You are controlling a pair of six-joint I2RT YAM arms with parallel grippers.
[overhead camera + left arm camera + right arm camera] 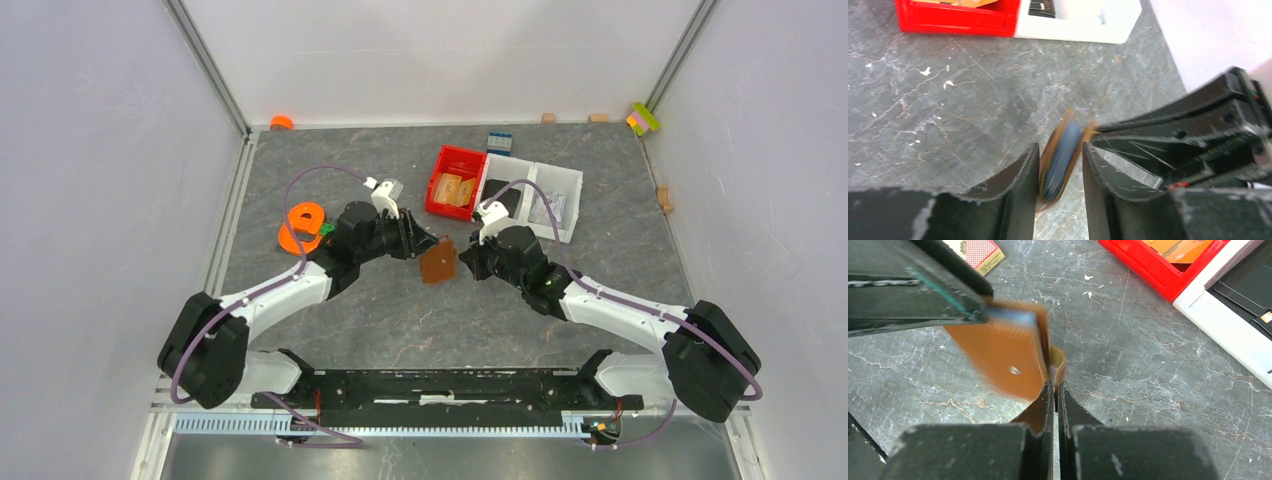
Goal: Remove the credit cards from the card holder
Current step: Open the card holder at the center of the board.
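Red plastic bin (953, 22) behind; brown leather card holder (438, 263) pinched at strap by closed right gripper (1055, 385), straddled by left gripper (1060, 146), grip unclear.

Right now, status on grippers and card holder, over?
Right gripper shut on strap tab of the card holder. Left gripper straddles it, grip unclear; pale blue card showing inside. Red bin beyond, not touching.

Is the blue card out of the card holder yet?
No: the blue card sits between the brown walls of the card holder, with only its edge showing.
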